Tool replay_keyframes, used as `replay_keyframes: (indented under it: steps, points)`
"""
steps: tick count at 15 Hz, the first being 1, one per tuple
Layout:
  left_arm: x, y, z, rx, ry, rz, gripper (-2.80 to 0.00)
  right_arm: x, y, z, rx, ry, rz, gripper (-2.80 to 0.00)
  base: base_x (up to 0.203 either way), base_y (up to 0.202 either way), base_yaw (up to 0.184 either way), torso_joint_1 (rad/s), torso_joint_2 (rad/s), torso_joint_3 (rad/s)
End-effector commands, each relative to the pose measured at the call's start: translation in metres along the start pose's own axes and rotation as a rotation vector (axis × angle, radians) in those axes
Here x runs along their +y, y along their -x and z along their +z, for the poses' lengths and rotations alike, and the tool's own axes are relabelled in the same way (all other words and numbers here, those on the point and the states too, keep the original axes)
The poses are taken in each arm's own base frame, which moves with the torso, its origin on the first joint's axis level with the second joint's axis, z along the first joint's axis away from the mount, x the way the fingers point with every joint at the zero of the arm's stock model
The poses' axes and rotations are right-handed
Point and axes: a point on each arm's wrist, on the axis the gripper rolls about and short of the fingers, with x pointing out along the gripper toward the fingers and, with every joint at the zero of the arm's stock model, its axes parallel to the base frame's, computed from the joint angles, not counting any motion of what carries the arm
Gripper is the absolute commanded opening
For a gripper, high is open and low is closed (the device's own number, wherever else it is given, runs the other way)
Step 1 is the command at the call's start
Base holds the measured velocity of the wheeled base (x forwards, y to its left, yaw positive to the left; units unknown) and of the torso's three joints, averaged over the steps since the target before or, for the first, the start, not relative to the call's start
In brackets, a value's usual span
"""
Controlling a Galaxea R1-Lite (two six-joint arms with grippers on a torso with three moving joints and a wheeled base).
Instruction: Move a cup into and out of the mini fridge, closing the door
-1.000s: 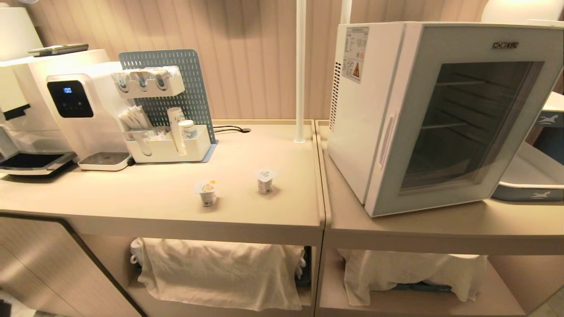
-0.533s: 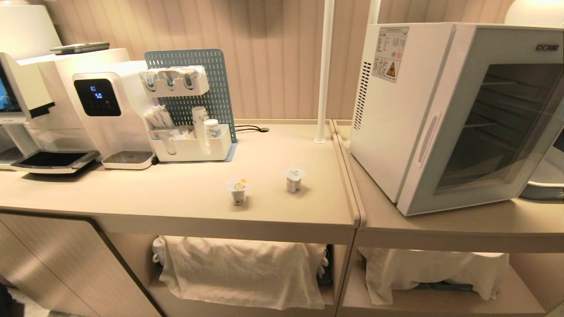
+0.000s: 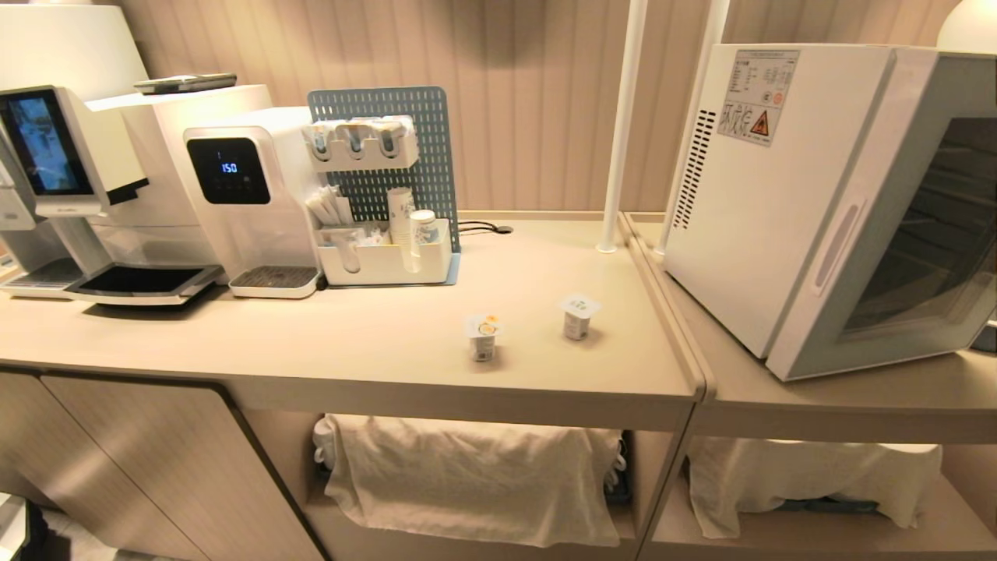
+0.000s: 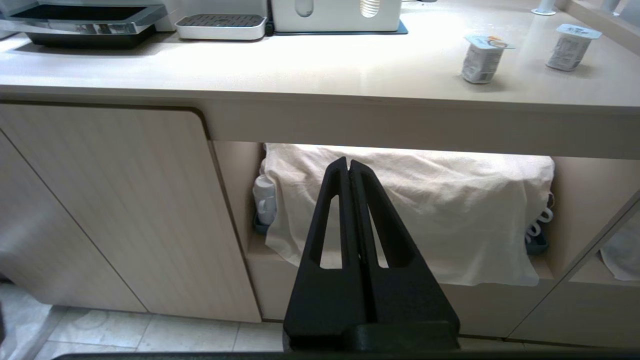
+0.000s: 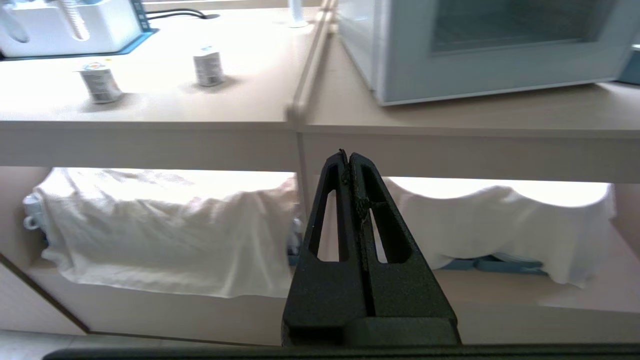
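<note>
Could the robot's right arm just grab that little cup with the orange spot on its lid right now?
Probably not yet. The right gripper is shut and hangs low in front of the counter, below its top. The orange-lidded cup stands unobstructed, apart from the other cup.

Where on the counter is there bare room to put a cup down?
Bare patches: the counter in front of the water machine, and the strip between the right cup and the mini fridge. It is crowded at the back left, around the organiser.

White mini fridge (image 3: 748,202), dark-glass door (image 3: 927,234), blue-grey pegboard (image 3: 389,148), beige counter (image 3: 350,335)
</note>
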Motion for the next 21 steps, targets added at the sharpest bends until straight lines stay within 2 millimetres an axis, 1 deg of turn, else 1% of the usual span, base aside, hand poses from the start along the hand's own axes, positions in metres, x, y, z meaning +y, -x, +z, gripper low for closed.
replay_keyframes:
  steps: [1, 5, 21]
  points:
    - [0.0000, 0.0000, 0.0000, -0.001, 0.001, 0.001, -2.80, 0.0000, -0.0001, -0.0004, -0.001, 0.001, 0.001, -2.80, 0.000, 0.191, 0.003, 0.002, 0.01, 0.002]
    - [0.0000, 0.0000, 0.0000, -0.002, 0.008, 0.000, -2.80, 0.0000, -0.0001, -0.0002, 0.001, 0.002, 0.001, -2.80, 0.000, 0.147, 0.003, 0.002, 0.00, 0.004]
    - [0.0000, 0.0000, 0.0001, -0.002, 0.008, -0.001, -2.80, 0.0000, -0.0001, 0.0003, 0.001, -0.001, 0.001, -2.80, 0.000, 0.000, 0.000, 0.000, 0.00, 0.000]
